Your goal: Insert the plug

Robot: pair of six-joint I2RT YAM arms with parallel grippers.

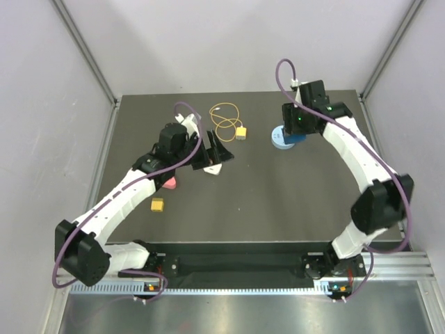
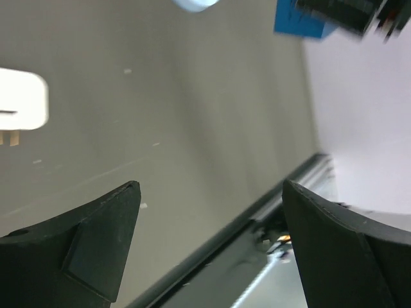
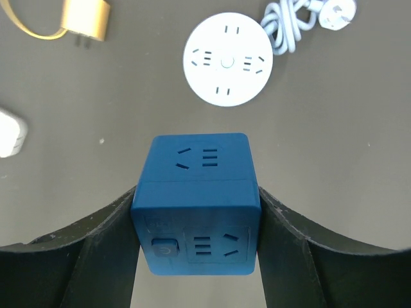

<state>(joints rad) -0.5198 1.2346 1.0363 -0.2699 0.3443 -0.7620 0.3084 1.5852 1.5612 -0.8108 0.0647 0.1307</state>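
A: So why does the right gripper (image 3: 196,208) clamp the blue cube (image 3: 196,170)?
B: Likely to steady its sockets. The left gripper (image 2: 210,189) gapes empty; the plug (image 1: 240,132) lies loose on the table (image 1: 278,195), between them.

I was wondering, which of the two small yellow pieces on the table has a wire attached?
The plug toward the far side, joined to the looped wire; the yellow block by the left arm has none.
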